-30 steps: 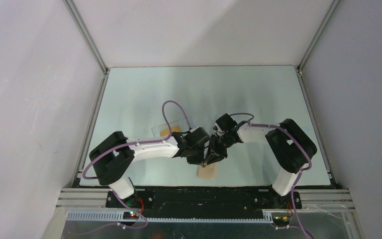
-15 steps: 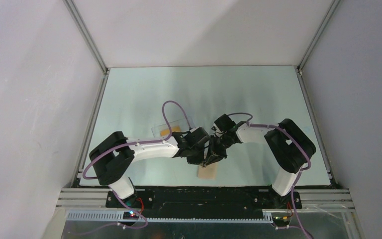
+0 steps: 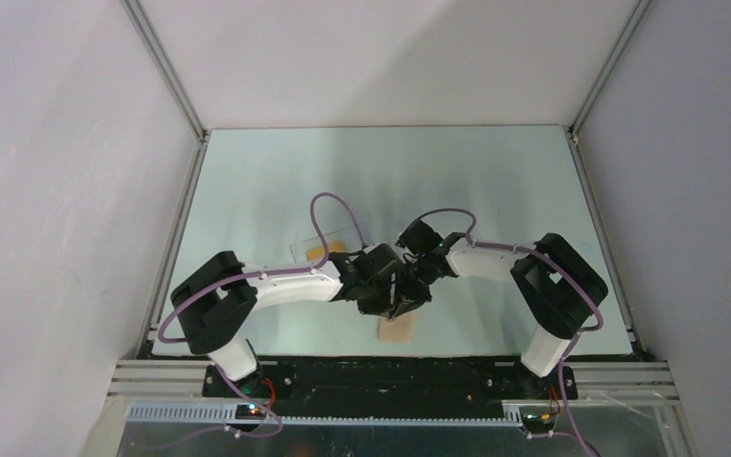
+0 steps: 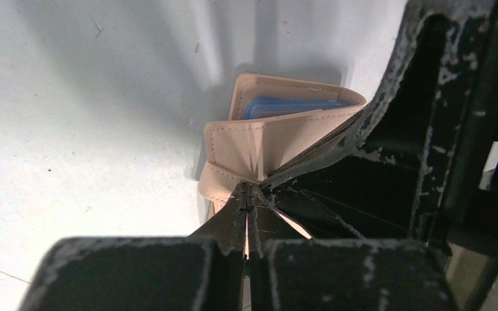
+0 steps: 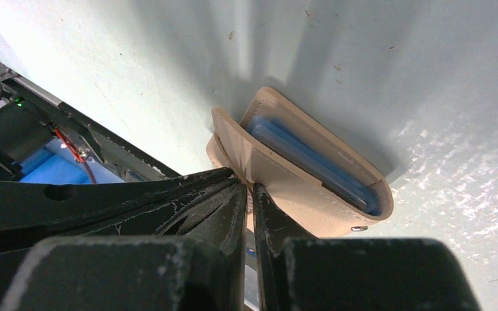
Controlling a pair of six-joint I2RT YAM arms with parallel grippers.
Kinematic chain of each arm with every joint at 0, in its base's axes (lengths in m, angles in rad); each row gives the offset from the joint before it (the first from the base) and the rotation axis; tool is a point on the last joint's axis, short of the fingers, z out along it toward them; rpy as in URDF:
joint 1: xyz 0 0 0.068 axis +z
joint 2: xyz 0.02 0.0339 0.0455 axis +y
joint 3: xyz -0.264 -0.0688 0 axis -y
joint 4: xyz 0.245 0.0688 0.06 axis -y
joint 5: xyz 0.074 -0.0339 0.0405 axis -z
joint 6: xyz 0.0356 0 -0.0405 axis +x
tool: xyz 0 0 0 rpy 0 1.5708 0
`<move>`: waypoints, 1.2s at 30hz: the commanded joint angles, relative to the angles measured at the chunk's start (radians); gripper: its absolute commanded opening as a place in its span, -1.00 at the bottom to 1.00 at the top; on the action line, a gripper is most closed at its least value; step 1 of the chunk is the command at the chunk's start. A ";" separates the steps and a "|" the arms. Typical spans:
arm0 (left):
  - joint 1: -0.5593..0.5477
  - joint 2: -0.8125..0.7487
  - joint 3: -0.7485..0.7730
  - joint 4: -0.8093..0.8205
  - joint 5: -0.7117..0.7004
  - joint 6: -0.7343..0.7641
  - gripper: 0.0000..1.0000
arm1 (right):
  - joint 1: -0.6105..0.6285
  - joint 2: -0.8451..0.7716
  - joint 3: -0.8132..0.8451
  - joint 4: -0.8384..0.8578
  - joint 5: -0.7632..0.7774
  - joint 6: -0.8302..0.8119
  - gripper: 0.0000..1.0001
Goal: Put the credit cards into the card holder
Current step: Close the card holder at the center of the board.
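Pressed together at the tips: left gripper [image 4: 246,206], pinching the near edge of one tan flap of the card holder [image 4: 269,139], a sliver of tan caught between the fingers. Likewise nearly together: right gripper [image 5: 250,194], nipping a flap edge at centre frame in the right wrist view, only a thin slit between its tips. Spread partly open between the two grips, with blue pockets [image 4: 295,105] showing between the flaps and a small metal snap [image 5: 359,228] on the outer face, lower right of the right wrist view. From above, tucked under the meeting grippers at lower centre of the frame, close to the near edge of the table [image 3: 276,181]; lifted or resting, impossible to tell. Further out, centre left, above the left arm [image 3: 286,283]: a clear plastic box [image 3: 341,234], with the orange of the credit cards [image 3: 319,251] at its lower left corner, well apart from the card holder.
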 commanded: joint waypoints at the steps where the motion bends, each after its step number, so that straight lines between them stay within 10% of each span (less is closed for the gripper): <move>1: -0.019 0.006 0.036 0.054 0.042 -0.044 -1.00 | 0.074 0.058 -0.028 -0.020 0.174 -0.062 -0.82; 36: -0.036 -0.084 -0.067 0.026 -0.029 -0.105 -1.00 | 0.101 0.132 -0.028 -0.031 0.223 -0.066 -1.00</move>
